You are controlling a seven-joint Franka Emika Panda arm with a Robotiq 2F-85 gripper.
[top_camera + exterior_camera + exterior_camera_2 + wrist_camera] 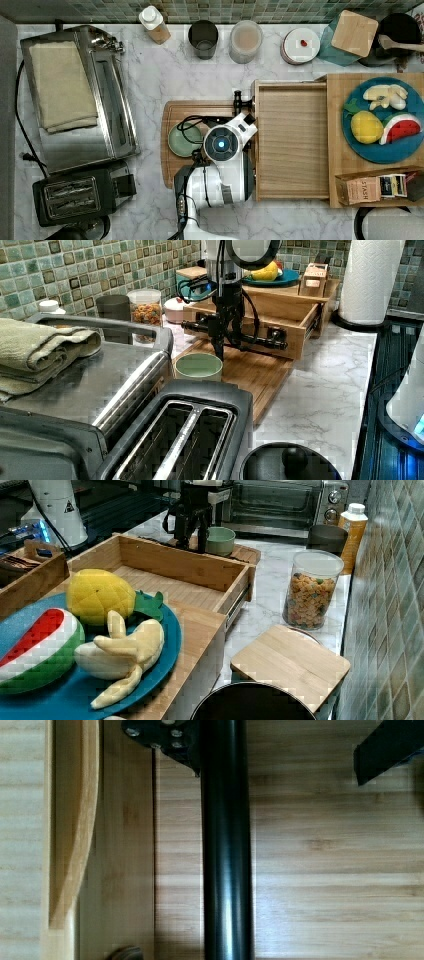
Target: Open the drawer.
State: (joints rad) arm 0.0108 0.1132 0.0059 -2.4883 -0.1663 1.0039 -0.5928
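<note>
Two fingers of the gripper (280, 755) sit spread wide around the drawer (292, 140) handle (226, 850), not squeezing it.

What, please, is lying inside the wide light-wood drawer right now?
The wide light-wood drawer shows bare wood-grain bottom, with nothing lying on it; its rear part is covered by the wooden cabinet top.
</note>
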